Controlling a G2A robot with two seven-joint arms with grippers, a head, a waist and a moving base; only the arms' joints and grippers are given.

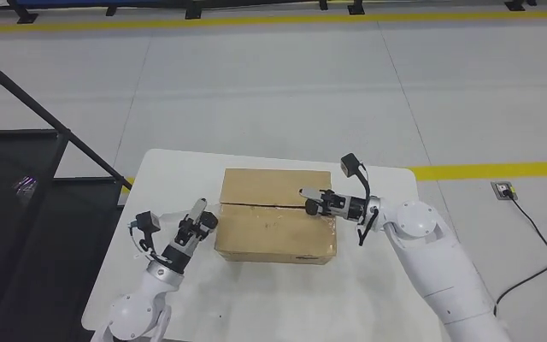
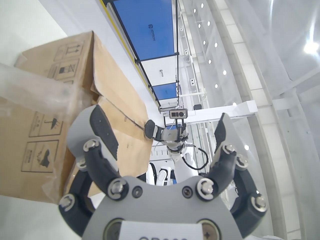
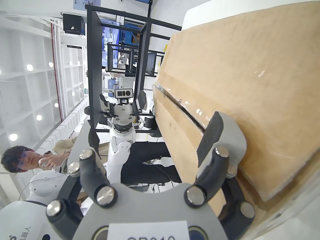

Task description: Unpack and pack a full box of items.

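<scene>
A brown cardboard box (image 1: 275,224) stands in the middle of the white table (image 1: 273,299). Its top flaps are down and meet at a seam (image 1: 265,205). My right gripper (image 1: 308,202) is open over the right end of that seam. In the right wrist view one finger (image 3: 215,136) rests at the seam on the box top (image 3: 250,76), and the right gripper (image 3: 153,128) holds nothing. My left gripper (image 1: 203,219) is open and empty just off the box's left side. In the left wrist view the left gripper (image 2: 160,116) faces the box's printed side (image 2: 45,131).
A black metal rack (image 1: 34,171) stands off the table's left edge. Bare table lies in front of the box and along its right side. A loose strip of clear tape (image 2: 37,86) hangs over the box's left side.
</scene>
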